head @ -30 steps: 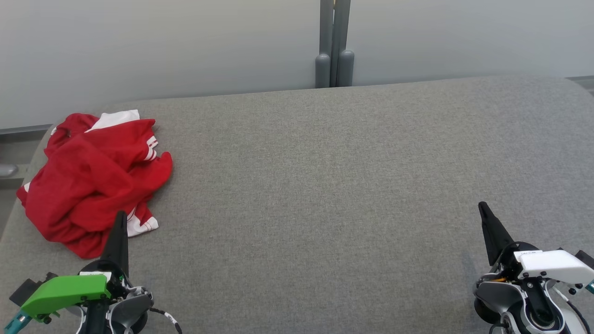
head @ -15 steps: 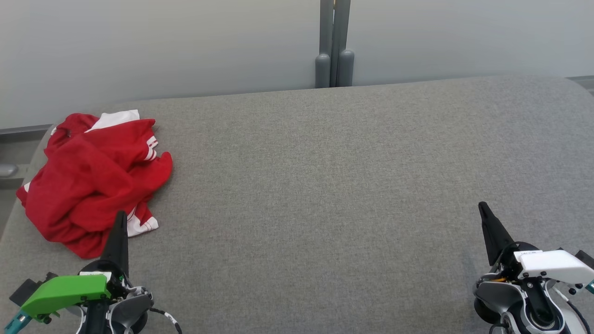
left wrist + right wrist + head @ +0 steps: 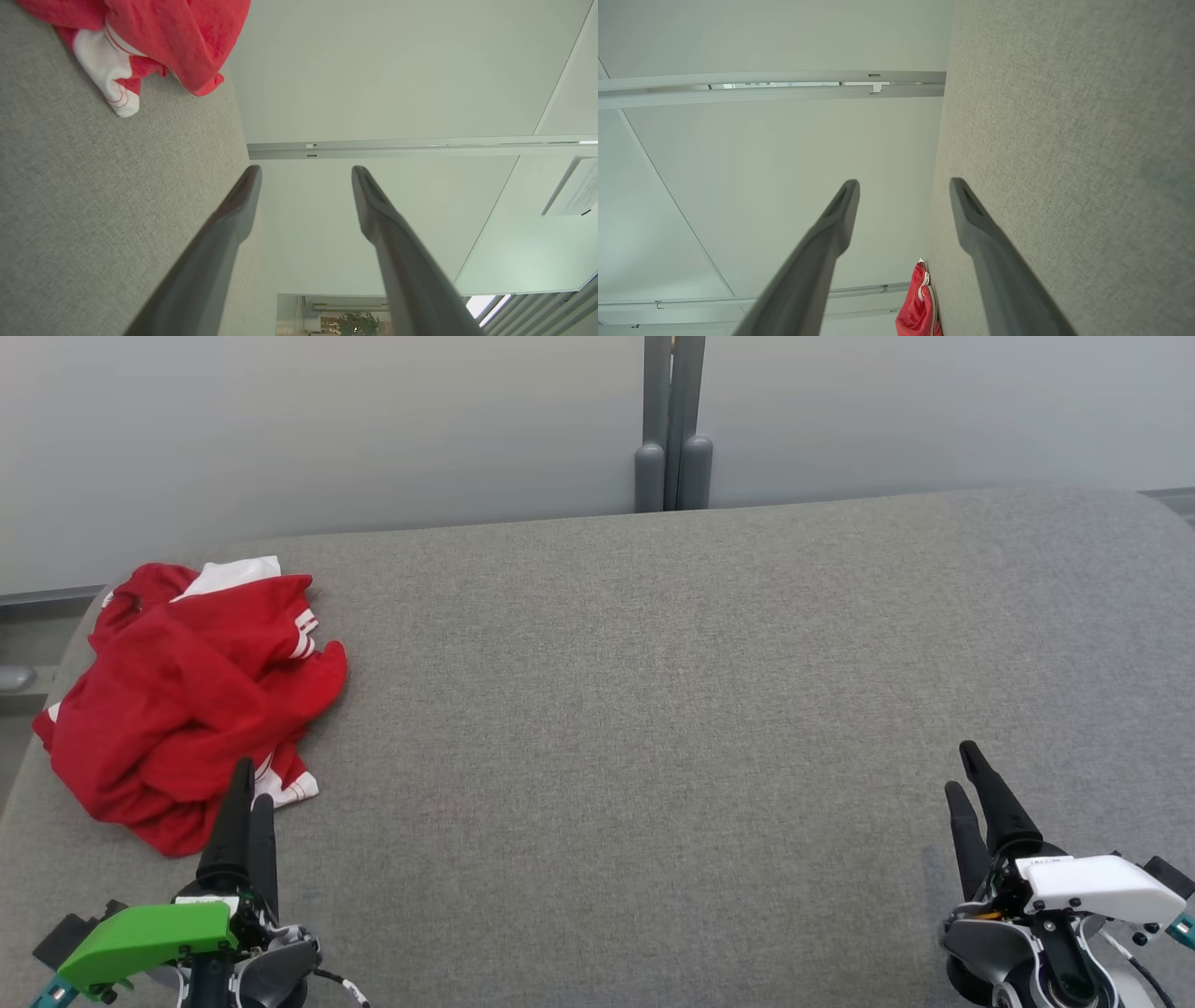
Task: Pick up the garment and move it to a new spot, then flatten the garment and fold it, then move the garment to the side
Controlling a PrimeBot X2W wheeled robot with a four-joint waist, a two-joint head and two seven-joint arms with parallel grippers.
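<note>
A crumpled red shirt lies at ten o'clock on the grey surface, just beyond the left hand. That hand and the right hand, at four o'clock, both have their fingers spread. A grey post stands at twelve o'clock.

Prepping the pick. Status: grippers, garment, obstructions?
Open, empty: left gripper by the garment, right gripper over bare grey cushion. Garment crumpled, far left. Nothing between it and left gripper.

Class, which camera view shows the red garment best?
The head view: the whole crumpled red garment lies in sight on the grey surface. The left wrist view catches its near edge; the right wrist view, a distant sliver.
</note>
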